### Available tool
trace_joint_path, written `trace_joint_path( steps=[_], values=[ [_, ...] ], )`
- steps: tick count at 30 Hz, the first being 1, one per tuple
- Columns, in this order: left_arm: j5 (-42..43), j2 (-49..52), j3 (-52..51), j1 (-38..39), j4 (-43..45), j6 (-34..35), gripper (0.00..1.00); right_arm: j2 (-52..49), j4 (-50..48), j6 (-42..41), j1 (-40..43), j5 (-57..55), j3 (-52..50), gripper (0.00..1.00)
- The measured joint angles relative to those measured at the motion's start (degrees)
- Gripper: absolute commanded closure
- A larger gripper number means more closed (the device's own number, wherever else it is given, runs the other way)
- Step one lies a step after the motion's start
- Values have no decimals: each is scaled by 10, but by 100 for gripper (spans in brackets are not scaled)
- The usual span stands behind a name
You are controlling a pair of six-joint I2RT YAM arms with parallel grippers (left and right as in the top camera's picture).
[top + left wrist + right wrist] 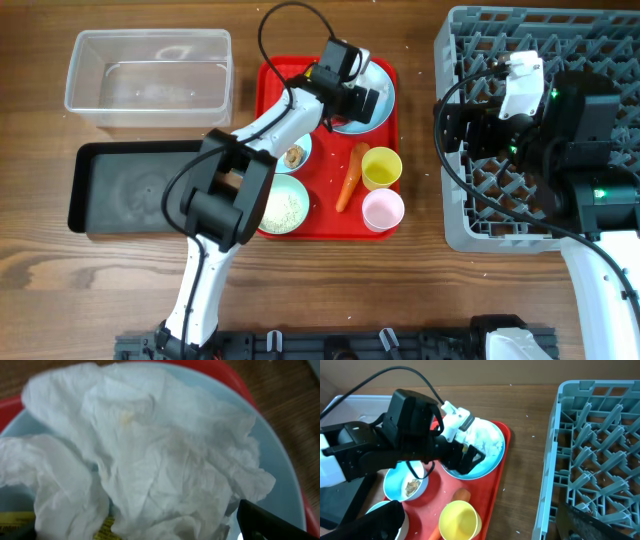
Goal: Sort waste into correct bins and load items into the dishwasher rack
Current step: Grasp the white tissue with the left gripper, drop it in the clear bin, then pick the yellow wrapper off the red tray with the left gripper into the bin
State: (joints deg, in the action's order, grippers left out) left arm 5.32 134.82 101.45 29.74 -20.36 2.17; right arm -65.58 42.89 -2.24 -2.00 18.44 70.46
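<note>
Left wrist view: white crumpled tissue (150, 455) on round light blue plate (282, 467), looks soft, featherlight; pinch its top fold. My left fingers (265, 524) spread around it; right fingers (592, 527) spread too.

Left arm (270, 125) over plate (386, 96), bare table (420, 130) between red tray (325, 218), rack (470, 60)
</note>
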Motion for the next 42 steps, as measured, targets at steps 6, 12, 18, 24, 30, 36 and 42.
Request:
trace_joint_path(
  steps=[6,12,18,24,30,36,42],
  values=[
    [-8,15,11,0,25,-1,61,0,4,0,0,0,0,1],
    [-18,21,13,-1,27,-4,96,0,5,0,0,0,0,2],
    [-10,-17,13,-10,-42,6,96,0,5,0,0,0,0,3],
    [-10,-209,16,-65,-96,10,96,0,5,0,0,0,0,5],
    [-5,-214,17,-155,-226,68,96,0,5,0,0,0,0,5],
    [-17,-214,16,-294,-315,118,89,-1,6,0,0,0,0,6],
    [-25,-214,16,-342,-332,132,0,-35,8,-5,0,10,0,6]
  ],
)
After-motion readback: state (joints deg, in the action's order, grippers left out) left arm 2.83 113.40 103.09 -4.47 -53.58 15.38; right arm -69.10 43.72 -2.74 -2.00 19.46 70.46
